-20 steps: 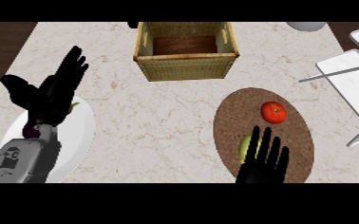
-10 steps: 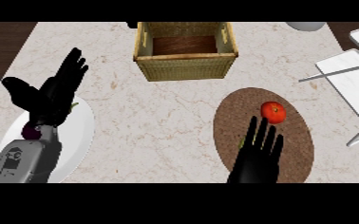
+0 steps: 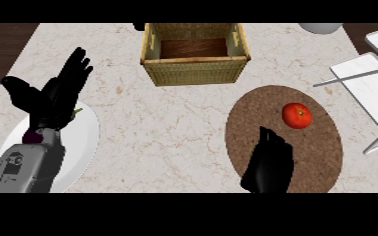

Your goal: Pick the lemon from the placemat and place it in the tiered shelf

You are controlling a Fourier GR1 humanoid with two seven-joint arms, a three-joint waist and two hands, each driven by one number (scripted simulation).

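My right hand [image 3: 270, 164] is closed around the green fruit on the placemat [image 3: 325, 150], tomato [image 3: 297, 115] just beyond; left hand [image 3: 52, 96] rests spread, empty.

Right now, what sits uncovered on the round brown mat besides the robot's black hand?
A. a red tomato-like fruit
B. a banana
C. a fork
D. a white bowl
A: a red fruit lies on the placemat, just ahead of the right hand.

A basket [image 3: 195, 52] sits near the counter's [image 3: 162, 125] back edge. A mat [image 3: 284, 130] lies toward the front right, with a tomato [image 3: 297, 115] on it. A plate [image 3: 77, 140] lies at the front left.
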